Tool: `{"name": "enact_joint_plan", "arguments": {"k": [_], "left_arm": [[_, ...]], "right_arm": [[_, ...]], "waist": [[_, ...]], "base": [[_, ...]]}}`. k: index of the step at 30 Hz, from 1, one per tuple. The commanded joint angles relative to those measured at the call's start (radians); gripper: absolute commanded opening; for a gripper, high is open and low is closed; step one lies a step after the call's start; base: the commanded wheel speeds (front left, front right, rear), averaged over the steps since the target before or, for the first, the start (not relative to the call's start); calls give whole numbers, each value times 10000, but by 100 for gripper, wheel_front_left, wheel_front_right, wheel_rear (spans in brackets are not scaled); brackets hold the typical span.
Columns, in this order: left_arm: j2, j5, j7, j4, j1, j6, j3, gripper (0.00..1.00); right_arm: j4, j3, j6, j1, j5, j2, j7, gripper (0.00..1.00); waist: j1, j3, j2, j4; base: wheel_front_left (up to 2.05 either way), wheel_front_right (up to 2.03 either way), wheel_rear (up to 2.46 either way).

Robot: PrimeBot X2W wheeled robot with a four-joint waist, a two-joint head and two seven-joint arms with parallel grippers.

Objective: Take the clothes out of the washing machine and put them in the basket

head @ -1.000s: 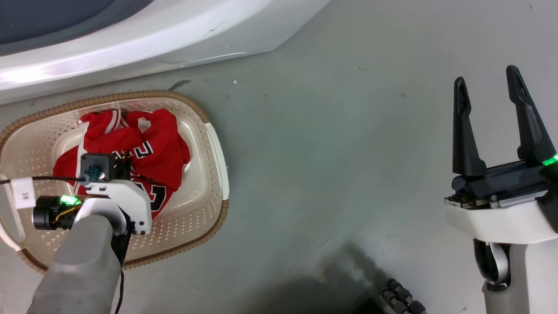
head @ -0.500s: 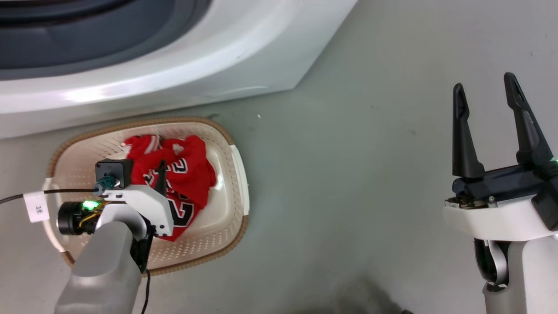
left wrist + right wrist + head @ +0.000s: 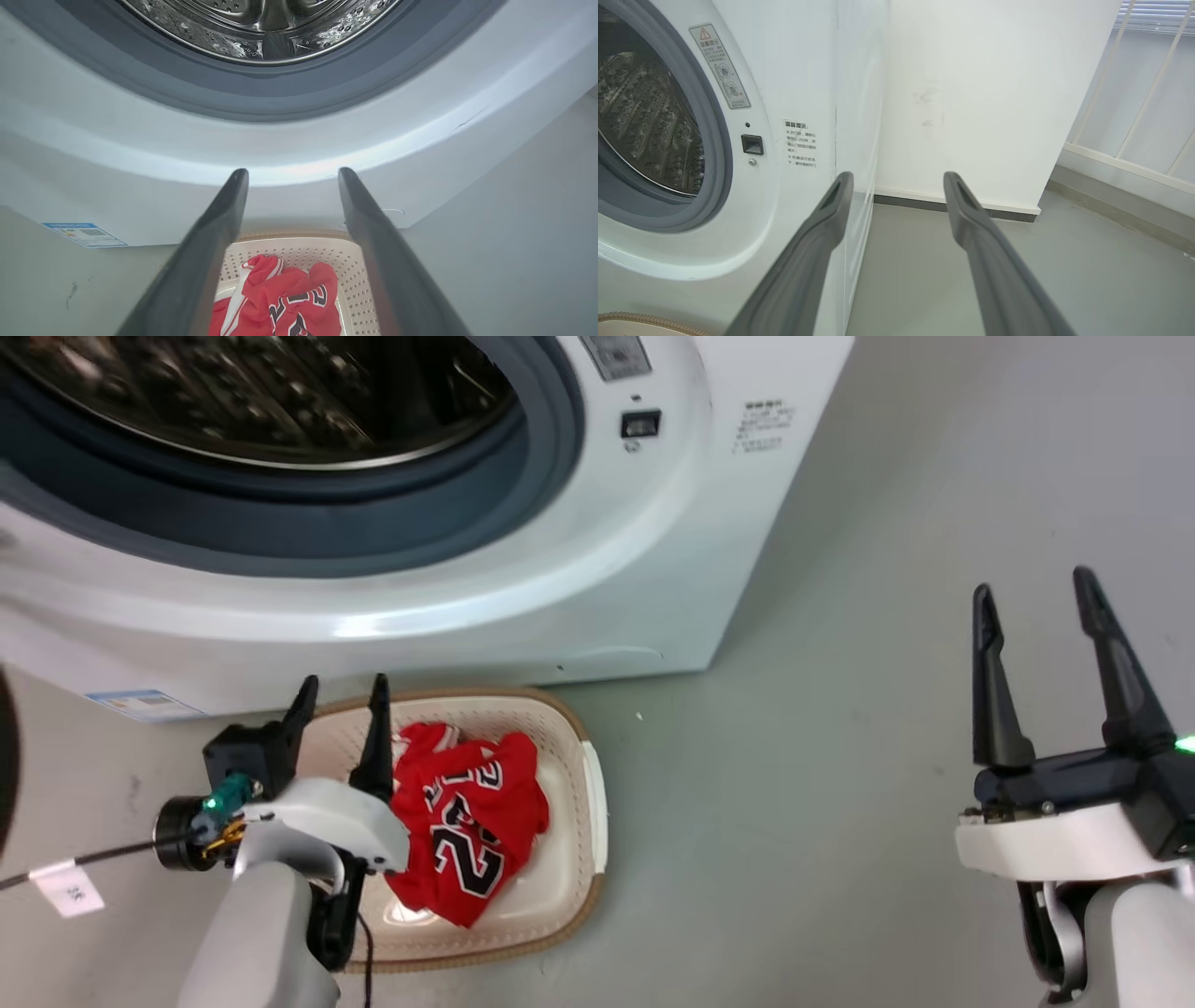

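Head view looks down on the washing machine (image 3: 579,579), which takes up the 10-to-12 o'clock part of the frame. Its round port stands open, with the grey rubber ring (image 3: 532,485) around the perforated steel drum (image 3: 280,392). On the grey floor (image 3: 840,756), just beside the foot of the machine and at about 6 o'clock from the port, sits the basket (image 3: 595,803). The clothes (image 3: 481,821) lie inside it as one crumpled red heap, with a jersey bearing white-and-black numbers on top.

The left gripper (image 3: 344,683) is at 7 o'clock in the frame, above the basket's 9 o'clock rim. Its two dark fingers are spread apart with nothing between them, and they point toward 12 o'clock at the machine's front panel. The left wrist view agrees: between the fingers show the white panel below the port and, lower down, the basket with the red heap, clear of the fingertips. A blue sticker (image 3: 140,705) sits on the machine's lower front, at 9 o'clock from the basket.

The right gripper (image 3: 1032,583) hangs at 4 o'clock in the head view, over the floor and well apart from basket and machine. Its fingers are likewise spread and hold nothing. Its wrist view looks past the machine's right corner, with the port at 9 o'clock and a white wall (image 3: 994,93) at 12 o'clock.
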Motion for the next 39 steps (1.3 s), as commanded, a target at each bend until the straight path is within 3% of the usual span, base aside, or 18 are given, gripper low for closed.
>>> {"name": "enact_joint_plan", "arguments": {"k": [1, 16, 24, 39], "left_arm": [[-150, 241, -25, -628, 430, -50, 155, 100], [-969, 1936, -26, -5214, 3322, 79, 648, 100], [-1219, 1910, -26, -5604, 4415, 419, 1031, 100], [-1285, 2291, -26, -6188, 4602, 513, 895, 100]], "right_arm": [[55, 21, -11, 224, -91, 15, -23, 100], [259, -92, -11, 1213, 109, 15, -22, 100], [367, -181, -11, 1727, 257, 15, -23, 100], [663, -282, -11, 2042, 289, 15, -23, 100]], "waist": [[1, -839, 0, 516], [1, -2226, 0, 797], [1, -2726, 0, 849], [1, -2859, 0, 797]], "base": [[0, 0, 0], [0, 0, 0], [0, 0, 0], [0, 0, 0]]}}
